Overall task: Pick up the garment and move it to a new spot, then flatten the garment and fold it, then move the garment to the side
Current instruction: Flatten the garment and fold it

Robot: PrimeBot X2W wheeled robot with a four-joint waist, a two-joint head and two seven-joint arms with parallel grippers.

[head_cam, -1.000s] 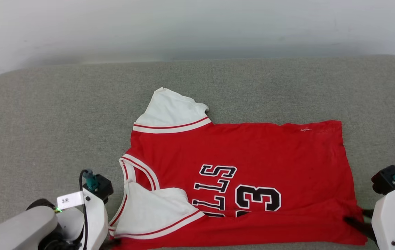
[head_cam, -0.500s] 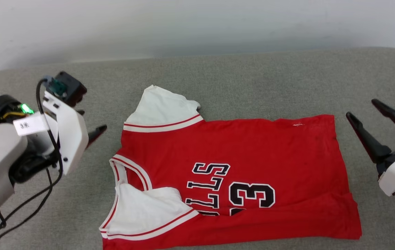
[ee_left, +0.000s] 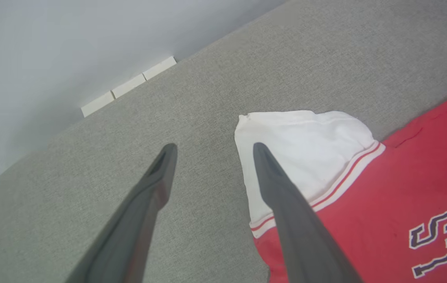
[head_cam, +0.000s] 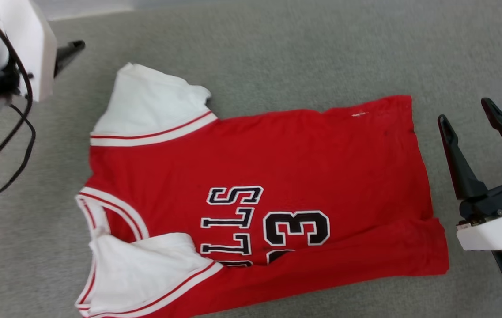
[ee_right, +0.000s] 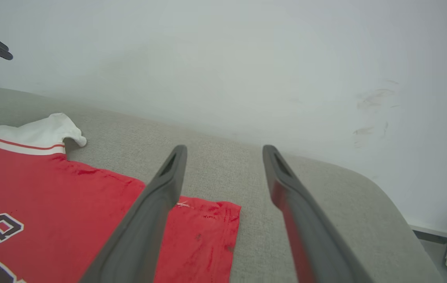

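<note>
The red shirt lies sideways in the middle of the grey worktop, collar at 9 o'clock and hem at 3 o'clock, and neither arm has a hold on it. The left pincer hangs wide apart and empty off at 10 o'clock, one finger above the edge of the far sleeve. The right pincer is just as wide and empty at 3 o'clock, beside the hem but clear of it. Here's the worry: this shirt isn't flat. The near sleeve flops over the collar end at 7 o'clock, and the near edge is doubled over along 6 o'clock. Fold now and those creases get locked in. A careless pinch at that doubled edge could catch one layer instead of two, and the cloth would twist as it lifts. If the two arms pull unevenly, the whole thing skews. Those long fingers could also dig into the worktop's fabric cover on a low approach. And watch the loose cable dangling at 9 o'clock: swing that arm across and it may drag over the collar.
</note>
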